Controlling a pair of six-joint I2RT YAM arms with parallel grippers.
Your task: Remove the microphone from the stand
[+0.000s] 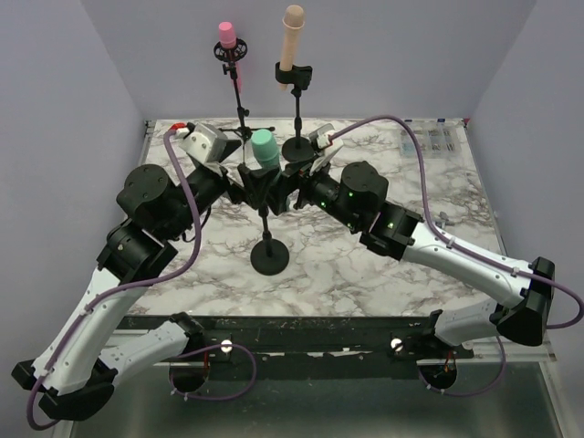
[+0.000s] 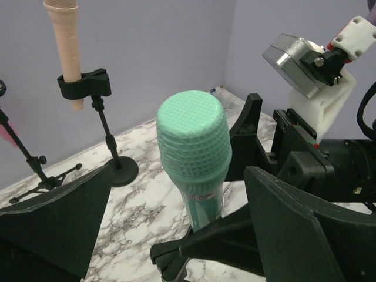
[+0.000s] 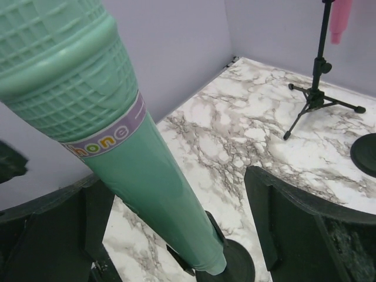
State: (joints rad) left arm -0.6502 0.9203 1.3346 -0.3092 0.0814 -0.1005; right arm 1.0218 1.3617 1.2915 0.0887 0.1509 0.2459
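Observation:
A green microphone (image 1: 265, 148) stands upright in the clip of a black stand (image 1: 270, 258) at mid-table. My left gripper (image 1: 246, 180) is open at its left side, and the microphone's handle (image 2: 202, 200) rises between the wide-apart fingers (image 2: 59, 226) without touching them. My right gripper (image 1: 292, 180) is open on the other side. In the right wrist view the microphone (image 3: 141, 176) runs down between the right gripper's fingers (image 3: 299, 223) into the clip (image 3: 218, 232) above the round base (image 3: 238, 267). Neither gripper holds anything.
Behind stand a pink microphone (image 1: 227, 36) on a tripod stand (image 1: 243, 119) and a beige microphone (image 1: 293, 36) on a round-based stand (image 1: 298, 146). Purple cables loop over both arms. Walls close in the table's left and back sides.

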